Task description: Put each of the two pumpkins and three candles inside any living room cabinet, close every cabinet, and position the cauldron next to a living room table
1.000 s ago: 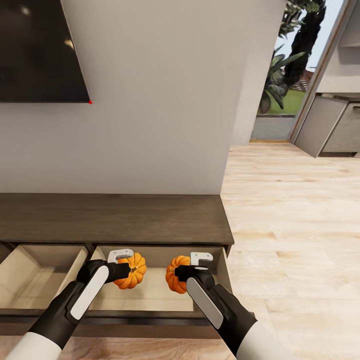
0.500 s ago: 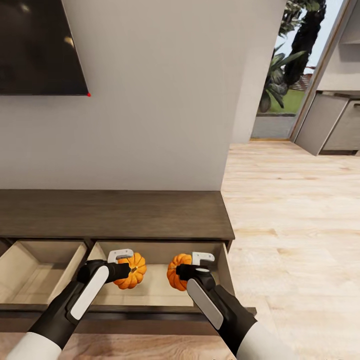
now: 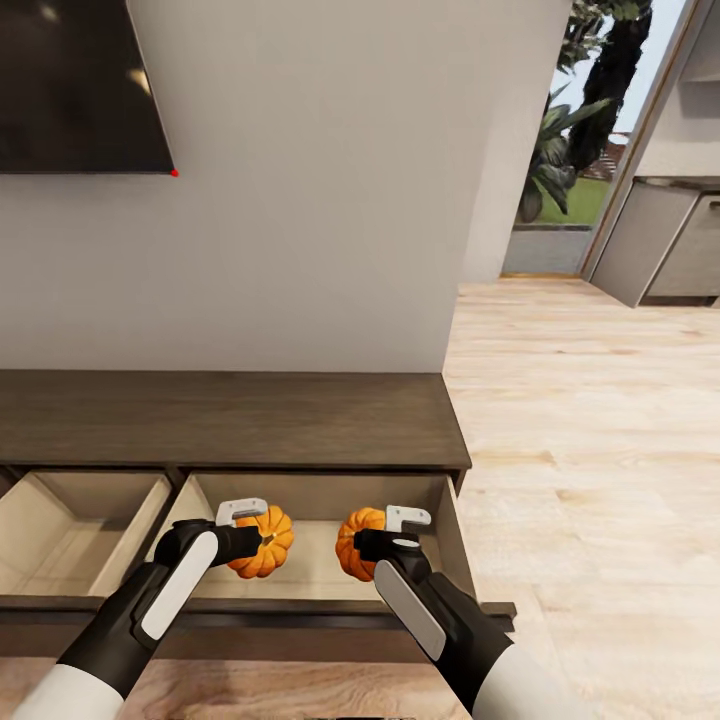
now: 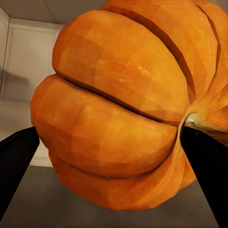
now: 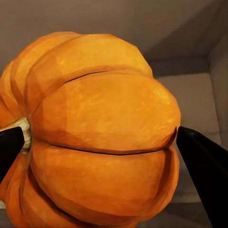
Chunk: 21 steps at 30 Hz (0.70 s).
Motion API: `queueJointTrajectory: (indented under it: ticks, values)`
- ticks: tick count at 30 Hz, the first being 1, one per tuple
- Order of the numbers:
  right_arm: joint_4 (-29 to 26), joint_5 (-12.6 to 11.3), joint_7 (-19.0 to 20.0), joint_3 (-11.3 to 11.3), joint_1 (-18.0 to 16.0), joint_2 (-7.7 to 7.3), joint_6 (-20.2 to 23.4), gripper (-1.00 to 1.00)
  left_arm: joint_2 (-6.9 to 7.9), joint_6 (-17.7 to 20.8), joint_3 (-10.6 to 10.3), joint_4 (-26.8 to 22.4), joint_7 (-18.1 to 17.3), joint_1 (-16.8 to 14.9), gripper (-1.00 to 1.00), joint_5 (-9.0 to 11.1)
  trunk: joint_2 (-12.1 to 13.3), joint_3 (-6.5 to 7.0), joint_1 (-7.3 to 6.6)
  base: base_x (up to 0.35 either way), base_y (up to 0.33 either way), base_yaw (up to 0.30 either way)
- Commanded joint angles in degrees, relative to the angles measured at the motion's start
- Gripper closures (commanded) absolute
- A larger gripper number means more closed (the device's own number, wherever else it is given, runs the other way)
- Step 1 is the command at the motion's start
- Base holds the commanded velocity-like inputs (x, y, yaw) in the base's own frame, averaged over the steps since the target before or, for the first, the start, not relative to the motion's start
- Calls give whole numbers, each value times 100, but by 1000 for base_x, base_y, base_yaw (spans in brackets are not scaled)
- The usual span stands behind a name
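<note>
Two small orange pumpkins hang over the open right drawer (image 3: 310,570) of the long dark-brown cabinet (image 3: 230,420). My left gripper (image 3: 262,540) is shut on the left pumpkin (image 3: 264,541), which looms large between the black fingers in the left wrist view (image 4: 118,114). My right gripper (image 3: 352,545) is shut on the right pumpkin (image 3: 355,542), seen close up with its stem in the right wrist view (image 5: 99,142). Pale drawer walls show behind both pumpkins. The candles and the cauldron are out of view.
A second drawer (image 3: 70,540) stands open to the left, with nothing visible inside. A dark TV (image 3: 80,85) hangs on the grey wall above. Light wood floor (image 3: 590,450) stretches right toward grey kitchen cupboards (image 3: 670,240) and a doorway with plants.
The whole head view has shifted: the cabinet and TV sit higher in the picture now, so the camera moved. Both grippers still hold their pumpkins over the right drawer.
</note>
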Motion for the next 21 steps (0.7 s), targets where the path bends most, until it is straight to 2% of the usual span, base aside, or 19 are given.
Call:
queueJointTrajectory:
  ticks: [1,4,12,21]
  values:
    - [-11,-25,-48,13,-6,-1,11,100,5,4,-16,-7,65,-5,100,54,-44,-23,21,0,0,0]
    - [-15,-22,-48,13,-6,0,13,100,4,4,-16,-7,65,-6,100,54,-164,-77,87,0,0,0]
    - [-17,-7,-48,13,-6,0,11,100,4,3,-12,-7,65,-8,100,78,-164,-77,87,4,0,0]
    - [-25,3,-48,13,-6,0,20,100,4,4,-7,-7,65,-5,100,78,-164,-77,87,97,0,0]
